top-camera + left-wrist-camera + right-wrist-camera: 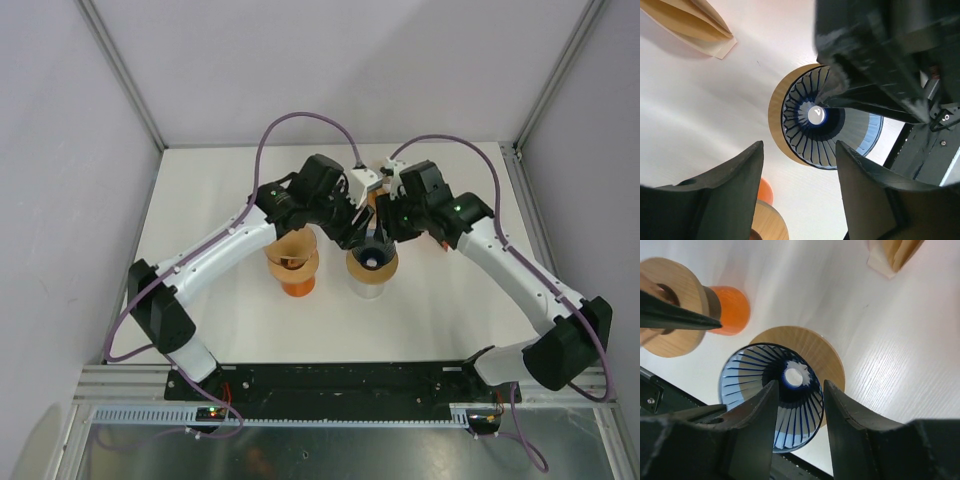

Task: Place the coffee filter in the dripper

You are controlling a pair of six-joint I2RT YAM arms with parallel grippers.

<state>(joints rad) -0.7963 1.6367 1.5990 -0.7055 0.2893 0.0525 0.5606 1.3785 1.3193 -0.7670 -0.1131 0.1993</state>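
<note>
The blue ribbed dripper (372, 262) with a wooden collar stands at the table's middle; it also shows in the left wrist view (807, 122) and the right wrist view (755, 380). It holds no paper. A tan folded coffee filter (690, 22) lies flat on the table beyond it, and shows in the right wrist view (892, 255) too. My left gripper (799, 150) is open and empty, close above the dripper's left side (350, 235). My right gripper (800, 385) is open and empty, right over the dripper's mouth (385, 232).
An orange dripper with a wooden collar (295, 265) stands just left of the blue one; it shows in the right wrist view (727, 310) too. Both wrists crowd together above the two drippers. White walls and metal posts bound the table.
</note>
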